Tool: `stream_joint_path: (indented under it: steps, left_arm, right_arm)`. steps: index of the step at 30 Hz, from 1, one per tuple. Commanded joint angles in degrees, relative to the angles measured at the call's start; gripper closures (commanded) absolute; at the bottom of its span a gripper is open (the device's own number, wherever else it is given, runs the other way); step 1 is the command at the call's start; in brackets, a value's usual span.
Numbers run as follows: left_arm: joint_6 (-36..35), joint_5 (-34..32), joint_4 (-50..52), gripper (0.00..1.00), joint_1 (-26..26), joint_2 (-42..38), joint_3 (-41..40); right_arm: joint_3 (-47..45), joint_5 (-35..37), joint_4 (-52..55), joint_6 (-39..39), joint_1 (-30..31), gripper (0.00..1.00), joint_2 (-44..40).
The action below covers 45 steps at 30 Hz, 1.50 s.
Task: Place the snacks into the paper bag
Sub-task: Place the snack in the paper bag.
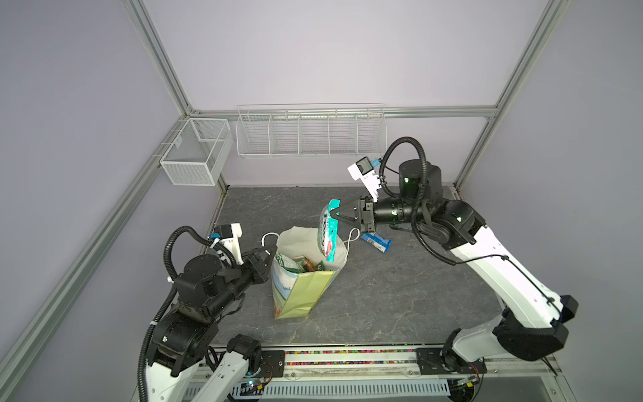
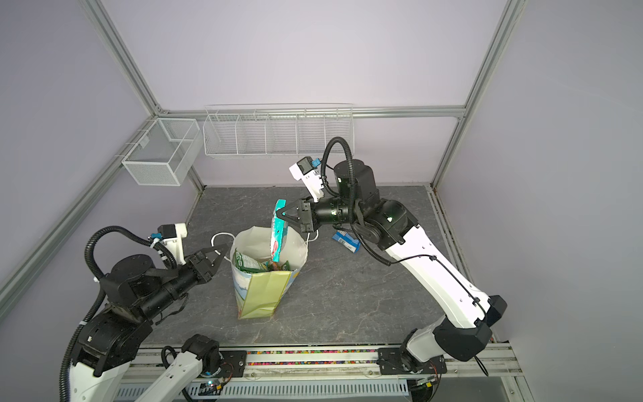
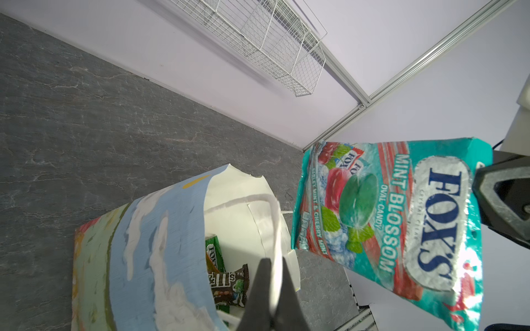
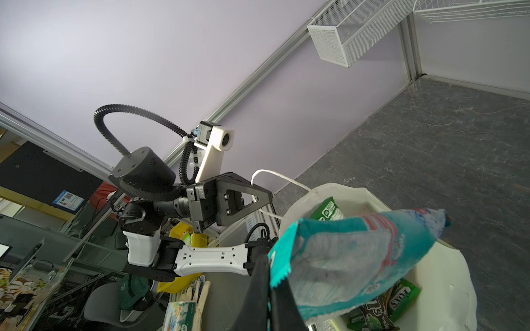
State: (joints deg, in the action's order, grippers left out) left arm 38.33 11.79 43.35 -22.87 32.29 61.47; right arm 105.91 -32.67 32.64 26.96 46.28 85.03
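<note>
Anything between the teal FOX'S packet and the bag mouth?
Nothing visible. The teal FOX'S Mint Blossom packet hangs from the right gripper over the open mouth of the paper bag. The left gripper pinches the bag's cord handle at the side, off the drop path. The packets inside lie low.

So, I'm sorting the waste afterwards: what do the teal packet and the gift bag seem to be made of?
The teal packet looks like thin plastic film with a glossy finish: it shows glare patches and fine crinkles. The paper bag looks like matte paper, white inside: it has sharp fold creases, a wavy rim and no shine.
</note>
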Motion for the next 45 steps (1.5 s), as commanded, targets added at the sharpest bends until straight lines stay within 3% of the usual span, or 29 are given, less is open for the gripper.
stream_joint_path:
  steps: [1, 22, 45]
  left_arm:
    - [-0.5, -0.2, -1.2, 1.0, 0.3, -1.4, -0.2]
    - [-0.7, -0.8, -0.5, 1.0, 0.2, -2.4, -0.7]
    - [-1.1, -2.7, 1.3, 1.0, 0.3, -4.0, -0.5]
  right_arm:
    - [2.2, -1.6, -4.7, -0.1, 0.8, 0.93, 0.9]
    - [6.0, -3.4, -5.7, 1.0, 5.7, 0.93, 8.8]
    - [0.3, -10.0, -16.4, 9.1, 7.8, 0.93, 10.4]
